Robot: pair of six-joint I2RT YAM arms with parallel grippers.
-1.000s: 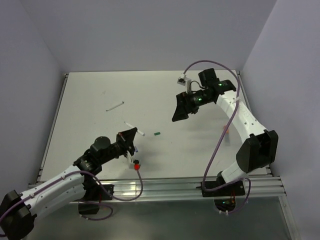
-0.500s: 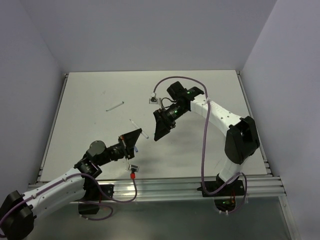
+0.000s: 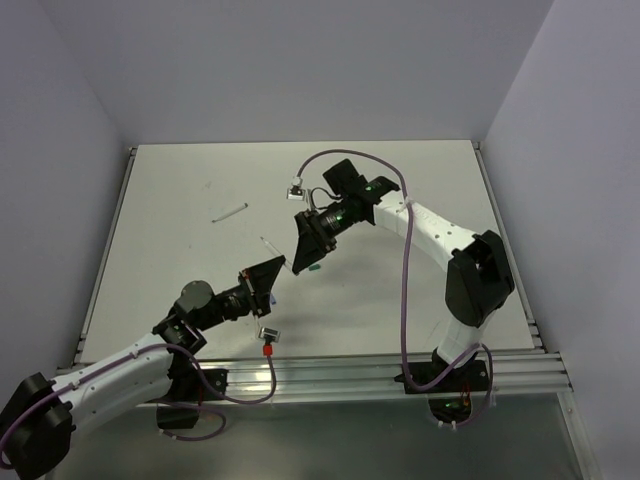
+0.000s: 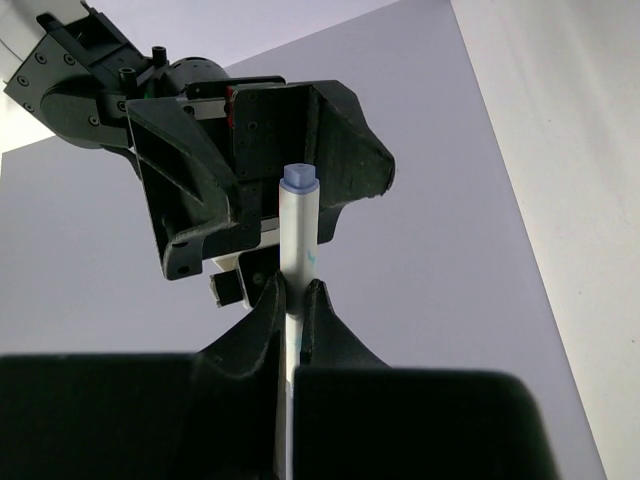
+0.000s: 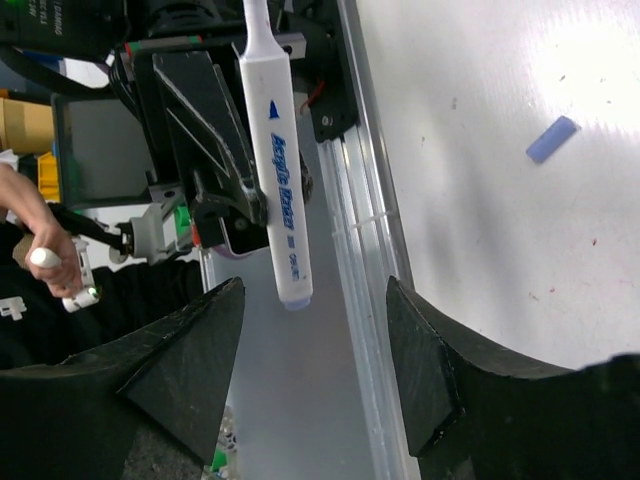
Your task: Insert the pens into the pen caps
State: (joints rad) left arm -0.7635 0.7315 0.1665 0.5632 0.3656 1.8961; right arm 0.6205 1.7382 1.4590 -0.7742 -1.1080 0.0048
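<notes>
The left claw [image 4: 296, 300] gripped a white pen [image 4: 298, 232] above the bench [image 3: 400, 200], its back end between the parted fingers of the right claw [image 5: 313, 296] — touching neither — while a blue cap [image 5: 552, 138] lay on the bench.

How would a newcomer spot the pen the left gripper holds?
Find the left gripper, over the near left of the table. The held pen sticks out of its jaws toward the right gripper. Unlike the loose pen farther back, it is off the table and has blue lettering.
</notes>
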